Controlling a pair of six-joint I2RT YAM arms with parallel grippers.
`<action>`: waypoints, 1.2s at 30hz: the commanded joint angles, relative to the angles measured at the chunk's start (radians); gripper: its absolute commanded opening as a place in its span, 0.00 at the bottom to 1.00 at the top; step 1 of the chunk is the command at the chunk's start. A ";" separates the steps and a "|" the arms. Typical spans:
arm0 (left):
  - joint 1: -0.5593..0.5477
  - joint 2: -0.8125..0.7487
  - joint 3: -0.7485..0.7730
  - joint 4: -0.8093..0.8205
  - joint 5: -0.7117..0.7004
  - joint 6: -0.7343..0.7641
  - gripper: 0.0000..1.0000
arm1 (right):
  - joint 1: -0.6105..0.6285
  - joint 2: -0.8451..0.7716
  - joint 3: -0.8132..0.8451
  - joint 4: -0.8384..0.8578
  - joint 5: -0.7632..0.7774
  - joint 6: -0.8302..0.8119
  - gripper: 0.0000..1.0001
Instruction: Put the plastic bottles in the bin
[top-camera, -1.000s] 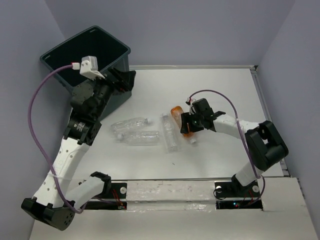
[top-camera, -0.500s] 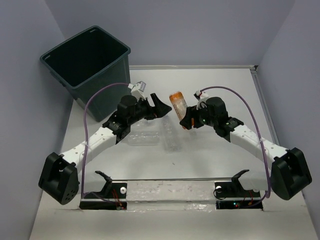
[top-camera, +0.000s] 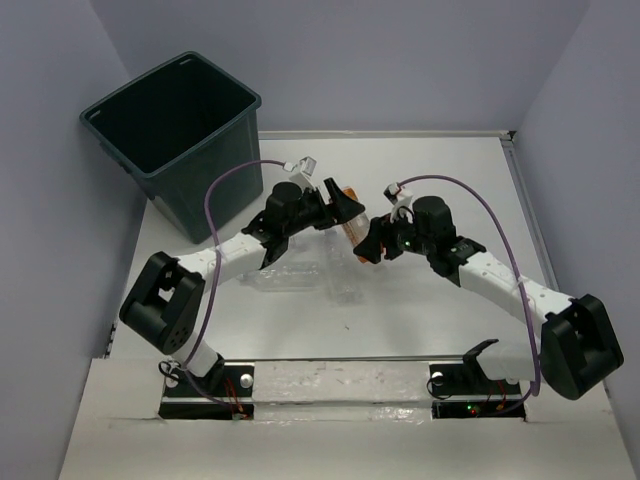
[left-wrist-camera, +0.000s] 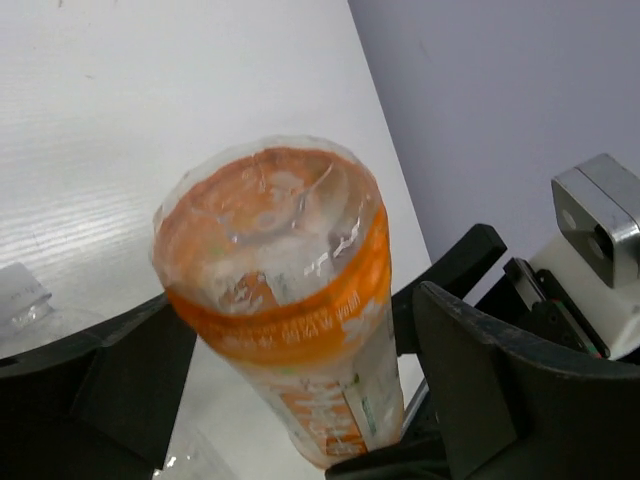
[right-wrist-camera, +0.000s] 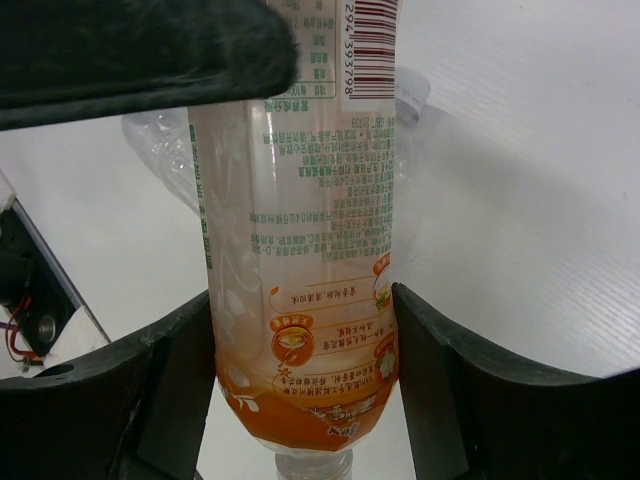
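Note:
My right gripper (top-camera: 372, 243) is shut on the orange bottle (top-camera: 353, 225) near its neck and holds it above the table's middle. In the right wrist view the bottle (right-wrist-camera: 300, 250) sits tight between both pads. My left gripper (top-camera: 347, 207) is open, one finger on each side of the bottle's base end (left-wrist-camera: 270, 250), with small gaps. Two clear bottles (top-camera: 290, 278) (top-camera: 343, 282) lie on the table under the left arm, partly hidden. The dark teal bin (top-camera: 225, 76) stands at the far left; I cannot see anything inside it.
Purple cables arc over both arms. The table's raised edge (top-camera: 520, 200) runs along the right side. Grey walls close in behind and at both sides. A bit of clear plastic (left-wrist-camera: 20, 295) shows below the left gripper.
The left arm swung from the bin rim over to the orange bottle and now straddles its base. The right gripper lifted the orange bottle off the table and carried it up.

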 joint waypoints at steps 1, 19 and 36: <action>0.000 0.019 0.126 0.109 -0.016 0.025 0.88 | 0.008 -0.019 0.000 0.082 -0.041 0.003 0.53; 0.331 -0.334 0.377 -0.164 -0.127 0.155 0.51 | 0.008 -0.017 -0.017 0.101 -0.007 -0.006 0.96; 0.543 -0.256 0.700 -0.402 -0.861 0.577 0.56 | 0.118 0.286 0.174 -0.195 0.136 -0.090 0.97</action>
